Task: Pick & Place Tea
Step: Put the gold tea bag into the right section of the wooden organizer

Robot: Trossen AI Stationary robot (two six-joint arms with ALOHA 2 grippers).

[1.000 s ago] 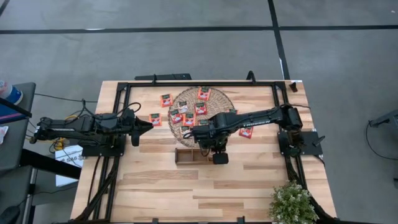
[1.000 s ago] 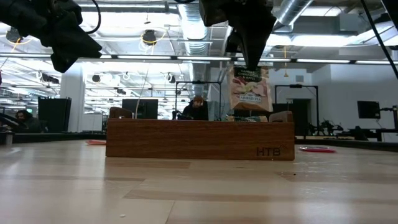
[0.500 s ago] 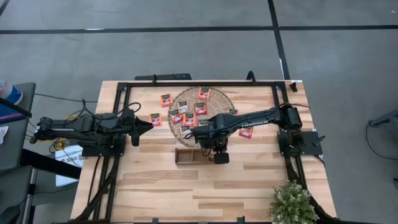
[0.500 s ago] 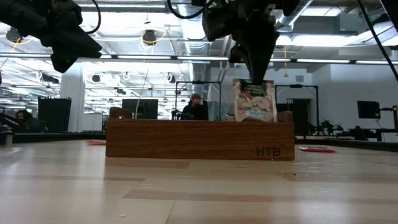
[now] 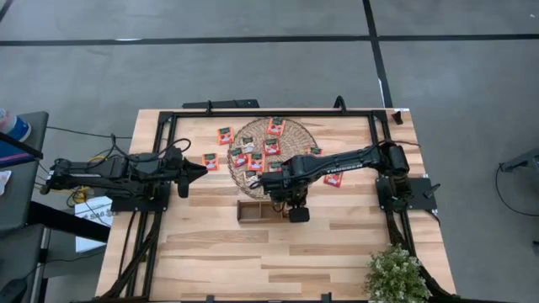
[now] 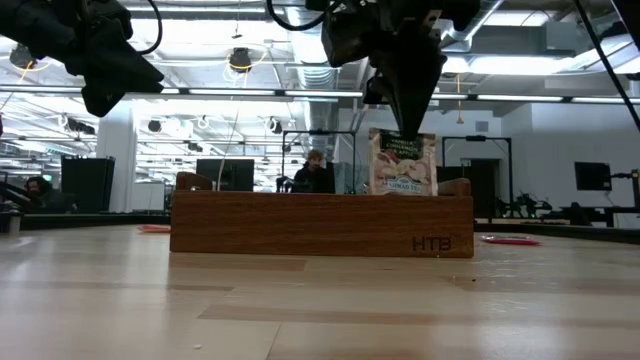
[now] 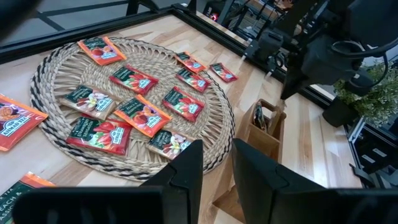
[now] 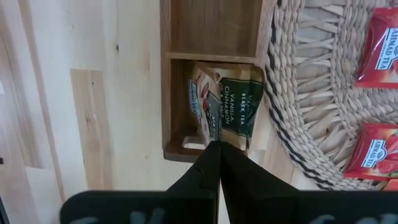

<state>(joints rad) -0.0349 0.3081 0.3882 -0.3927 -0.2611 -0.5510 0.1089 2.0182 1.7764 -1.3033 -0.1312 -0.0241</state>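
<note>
While pinched by right fingers (image 8: 214,149), sachet (image 8: 227,106) hangs in tray (image 8: 177,74).

Wooden table (image 5: 227,252) bears woven mat (image 5: 296,136); wooden tray (image 5: 251,211); loose sachets (image 5: 210,161).

Open workshop hall around a pale wooden bench

The bench (image 5: 253,252) of light planks stands on a grey floor (image 5: 253,67) crossed by dark lines. A small green plant (image 5: 394,276) sits at one corner of the bench. Across the room, seen level with the bench top, bright ceiling lights (image 6: 240,60) and silver ducts (image 6: 470,18) run overhead, dark monitors (image 6: 223,173) stand on desks, and a person (image 6: 314,172) sits far off.
</note>
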